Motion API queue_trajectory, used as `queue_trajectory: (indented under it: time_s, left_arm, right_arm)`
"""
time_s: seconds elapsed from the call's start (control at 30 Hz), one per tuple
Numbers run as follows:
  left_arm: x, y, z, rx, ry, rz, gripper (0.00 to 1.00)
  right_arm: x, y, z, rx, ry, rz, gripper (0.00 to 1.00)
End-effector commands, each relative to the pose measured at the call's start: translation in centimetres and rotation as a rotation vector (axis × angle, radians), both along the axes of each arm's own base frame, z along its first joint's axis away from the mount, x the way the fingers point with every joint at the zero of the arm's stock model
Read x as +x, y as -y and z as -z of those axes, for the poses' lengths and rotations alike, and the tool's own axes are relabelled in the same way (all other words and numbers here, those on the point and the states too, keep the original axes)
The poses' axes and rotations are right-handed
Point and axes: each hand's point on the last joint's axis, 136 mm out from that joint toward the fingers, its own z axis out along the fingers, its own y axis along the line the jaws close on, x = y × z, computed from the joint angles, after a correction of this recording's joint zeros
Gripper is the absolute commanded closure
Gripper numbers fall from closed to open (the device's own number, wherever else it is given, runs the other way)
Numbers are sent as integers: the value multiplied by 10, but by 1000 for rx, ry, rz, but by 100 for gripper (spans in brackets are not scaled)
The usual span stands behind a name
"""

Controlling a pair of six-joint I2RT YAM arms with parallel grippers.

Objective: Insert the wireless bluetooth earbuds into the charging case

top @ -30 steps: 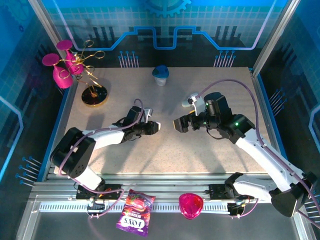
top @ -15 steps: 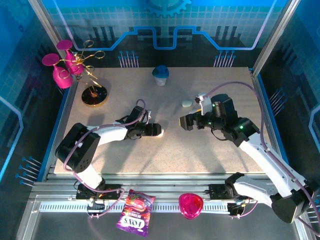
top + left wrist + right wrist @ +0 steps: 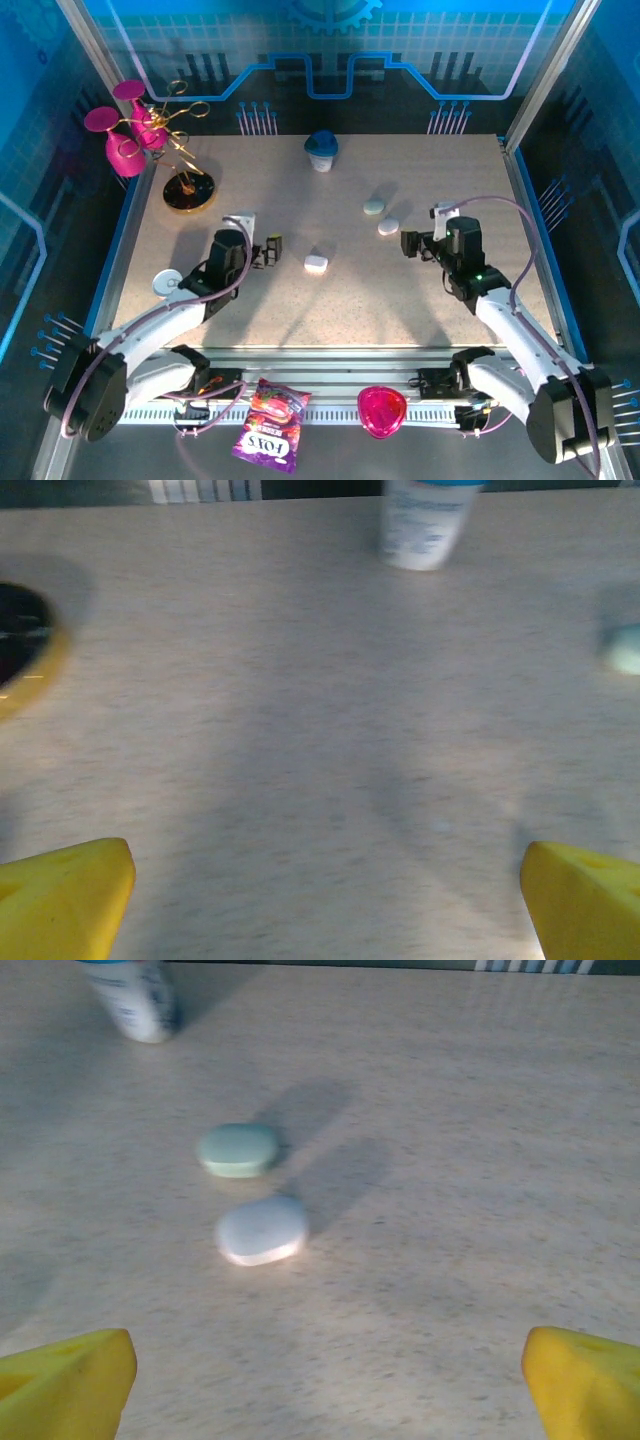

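Note:
A small white charging case (image 3: 316, 264) lies on the table between the two arms, touched by neither. My left gripper (image 3: 271, 250) stands open a short way to its left; its yellow fingertips (image 3: 62, 895) frame bare tabletop. My right gripper (image 3: 409, 243) is open too, with nothing between its fingertips (image 3: 66, 1380). Ahead of it lie a white pebble-like case (image 3: 262, 1230) and a mint case (image 3: 238, 1149), also visible from above as the white case (image 3: 388, 227) and the mint case (image 3: 374, 207). I cannot make out the earbuds.
A blue-and-white cup (image 3: 321, 152) stands at the back centre. A gold stand with pink glasses (image 3: 187, 190) sits at the back left. A white round piece (image 3: 165, 283) lies by the left arm. A pink object (image 3: 382, 410) and a purple packet (image 3: 270, 425) rest on the front rail.
My left gripper opened, let go of the small white case and drew back to the left. The right arm pulled back to the right, away from the two pebble-like cases.

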Motion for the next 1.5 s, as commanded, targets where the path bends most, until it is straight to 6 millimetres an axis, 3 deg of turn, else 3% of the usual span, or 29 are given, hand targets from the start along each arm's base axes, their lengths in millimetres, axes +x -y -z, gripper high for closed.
queue_trajectory:
  time_s: [0.0, 0.1, 0.23, 0.53, 0.73, 0.8, 1.47]
  left_arm:
    - [-2, -45, -12, 184, 124, -101, 1]
    - [-8, -65, -1, 215, 172, -117, 1]
    - [-2, -80, 14, 86, 176, -114, 1]
    - [46, -89, 19, -71, 193, -85, 1]
    - [69, -91, 48, -99, 139, -86, 1]
    - [68, -92, 50, -97, 115, -93, 1]
    - [70, -82, 50, -62, 121, -59, 1]
  right_arm:
    - [24, 21, -17, -50, 199, 58, 0]
    - [31, 28, 3, -44, 221, 67, 0]
    - [42, 36, 21, -62, 280, 61, 0]
    - [62, 31, 53, -47, 282, 16, 0]
    - [65, 33, 56, -37, 262, 8, 0]
    - [66, 33, 56, -33, 260, 9, 0]
    - [65, 36, 55, -23, 265, 18, 0]
